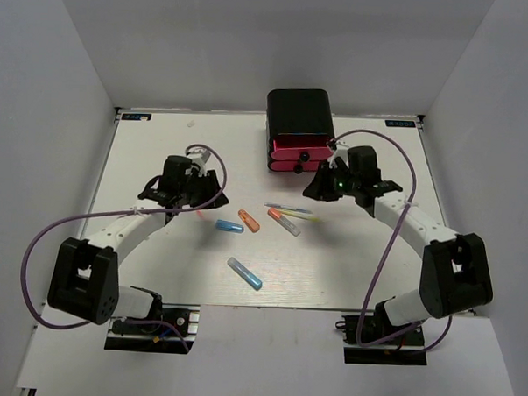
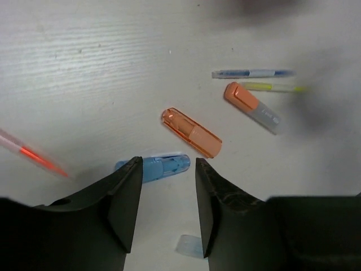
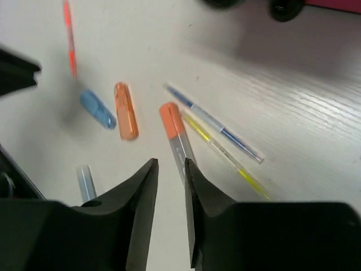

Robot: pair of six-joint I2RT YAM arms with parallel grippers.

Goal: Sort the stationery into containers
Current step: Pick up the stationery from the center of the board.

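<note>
pink drawers (image 1: pixel 288 151) are sitting far back, only two blurred knobs and a pink strip (image 3: pixel 280 9) showing by the right wrist, while the stationery (image 1: pixel 249 220) is lying on the table (image 1: pixel 156 263), a blue marker (image 2: pixel 153 167) half hiding behind the left gripper (image 2: pixel 167 206), both it and the right gripper (image 3: pixel 171 209) hanging slightly parted, empty.

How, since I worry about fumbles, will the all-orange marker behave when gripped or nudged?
The all-orange marker looks like rigid plastic, so it is probably stiff and light. Its rounded, glossy body lying flat on the table may roll or slip sideways.
</note>
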